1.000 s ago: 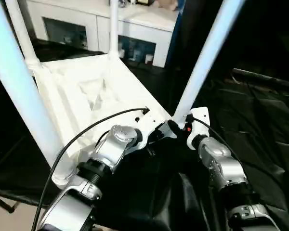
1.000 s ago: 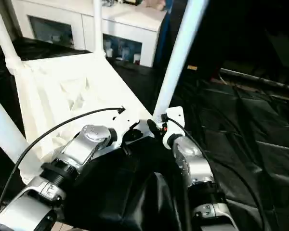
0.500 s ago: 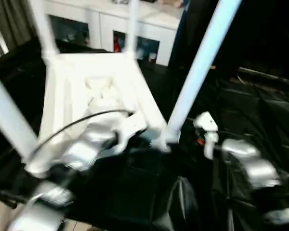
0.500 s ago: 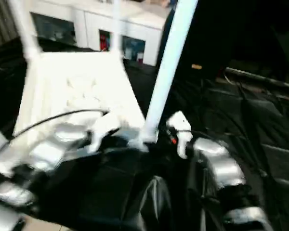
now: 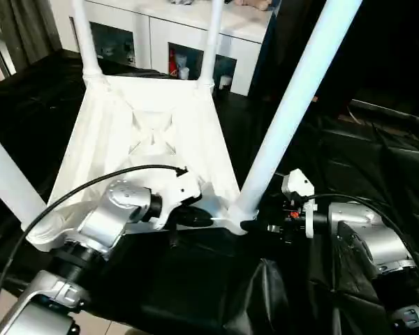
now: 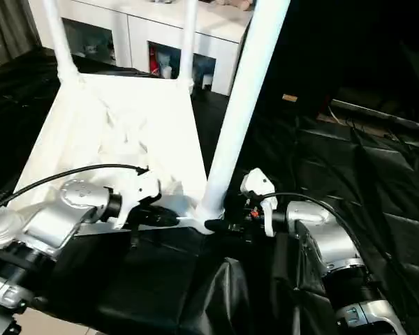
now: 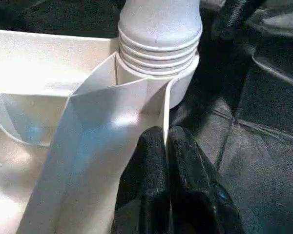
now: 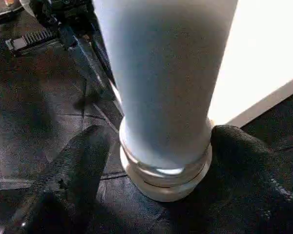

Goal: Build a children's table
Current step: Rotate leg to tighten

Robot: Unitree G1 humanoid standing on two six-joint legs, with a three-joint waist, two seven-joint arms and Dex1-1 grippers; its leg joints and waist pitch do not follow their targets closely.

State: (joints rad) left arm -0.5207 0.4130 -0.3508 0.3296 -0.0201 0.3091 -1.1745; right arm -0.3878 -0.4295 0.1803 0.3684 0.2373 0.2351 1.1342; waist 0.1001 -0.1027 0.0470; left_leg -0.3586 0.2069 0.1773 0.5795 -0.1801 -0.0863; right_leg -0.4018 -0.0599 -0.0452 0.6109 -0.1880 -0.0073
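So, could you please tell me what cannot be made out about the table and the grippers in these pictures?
- The tops of all four table legs: cut off by the eye views' upper or left edge.
- Whether the right gripper presses the leg: its fingers flank the base, contact unclear.
- What the left gripper pinches: its fingers meet at the tabletop rib, hiding the contact.
- Cabinet contents: too small.

The table top (image 5: 150, 150) lies upside down on the floor sheet (image 5: 377, 160), a leg (image 5: 293, 105) standing at each corner. Behind it stands a cabinet (image 5: 174, 38). The left gripper (image 5: 206, 220) sits at the near edge (beside the near right leg); the right gripper (image 5: 255, 225) flanks that leg's base.
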